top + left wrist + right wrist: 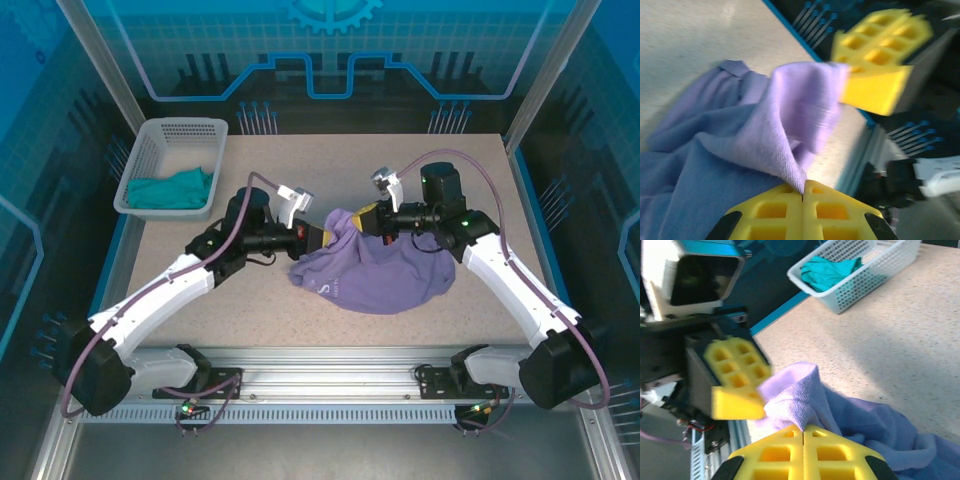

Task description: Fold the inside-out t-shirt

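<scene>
white basket (185,140), teal garment (172,188) inside, speckled table (330,160)

A robotics lab cell is suggested: a speckled tabletop (330,170) is enclosed by aluminium frame posts (100,65) and blue panels (450,40) printed with a gear and circuit lines, and a left arm (160,295) and a right arm (510,275) are mounted on a metal rail (330,372) at the near edge.

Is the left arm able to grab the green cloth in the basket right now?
Probably not yet. The left gripper is shut on the t-shirt, so it would have to let go first. The basket is open on top, on that arm's side.
</scene>
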Robot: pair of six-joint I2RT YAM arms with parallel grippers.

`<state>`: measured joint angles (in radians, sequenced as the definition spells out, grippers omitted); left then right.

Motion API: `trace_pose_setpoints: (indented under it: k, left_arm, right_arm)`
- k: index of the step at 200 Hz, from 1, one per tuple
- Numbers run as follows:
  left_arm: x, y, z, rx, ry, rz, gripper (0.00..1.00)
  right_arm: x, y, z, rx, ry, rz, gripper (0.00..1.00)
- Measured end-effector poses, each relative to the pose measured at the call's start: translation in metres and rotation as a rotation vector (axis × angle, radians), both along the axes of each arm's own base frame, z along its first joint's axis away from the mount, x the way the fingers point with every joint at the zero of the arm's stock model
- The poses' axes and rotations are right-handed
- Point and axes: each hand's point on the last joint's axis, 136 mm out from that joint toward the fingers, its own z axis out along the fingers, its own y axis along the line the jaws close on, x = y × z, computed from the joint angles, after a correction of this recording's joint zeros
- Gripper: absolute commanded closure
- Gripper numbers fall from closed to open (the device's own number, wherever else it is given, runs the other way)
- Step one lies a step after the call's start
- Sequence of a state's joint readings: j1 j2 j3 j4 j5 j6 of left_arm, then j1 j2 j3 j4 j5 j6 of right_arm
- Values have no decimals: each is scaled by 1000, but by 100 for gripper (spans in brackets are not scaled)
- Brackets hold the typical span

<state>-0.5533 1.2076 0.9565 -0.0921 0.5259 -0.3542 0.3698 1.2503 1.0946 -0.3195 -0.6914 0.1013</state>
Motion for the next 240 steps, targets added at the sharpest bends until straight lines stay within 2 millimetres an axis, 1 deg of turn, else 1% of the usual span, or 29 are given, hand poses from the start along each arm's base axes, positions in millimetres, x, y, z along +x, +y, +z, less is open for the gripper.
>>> trace_pose_setpoints:
  k: [21,45,72,89,106,117,135,150,164,177,193,207,214,240]
  left_arm:
    - [-9,0,26,-123,62,-51,100]
    - [-10,3,52,-238,105,-77,100]
    - [-8,5,67,-304,131,-83,100]
    - [-7,6,71,-320,145,-77,100]
    - [-6,6,71,-327,157,-64,100]
    - [-4,7,72,-332,164,-50,100]
    - [0,8,72,-334,166,-26,100]
    - [3,8,72,-334,163,-12,100]
    - [5,9,72,-335,162,1,100]
    - [7,10,72,-336,163,11,100]
    - [8,10,72,-337,163,20,100]
    - [9,10,72,-339,169,23,100]
    - [9,10,72,-340,171,25,100]
    - [9,10,72,-342,173,27,100]
  right_arm:
    - [4,-3,-2,-21,-7,-27,89]
    - [9,-5,-1,-34,-12,-55,79]
    - [17,-13,-7,-79,9,-125,72]
    - [20,-18,-13,-107,28,-164,67]
    - [17,-24,-15,-121,51,-199,60]
    - [11,-26,-15,-123,50,-211,57]
    - [-9,-29,-13,-108,53,-219,52]
    - [-29,-23,-16,-79,74,-201,48]
    - [-44,-12,-23,-53,110,-174,45]
    - [-54,0,-37,-35,147,-154,42]
    - [-63,10,-59,-27,212,-157,40]
    - [-63,15,-71,-18,242,-181,40]
    - [-60,17,-72,-9,249,-195,40]
    - [-40,25,-65,56,236,-263,41]
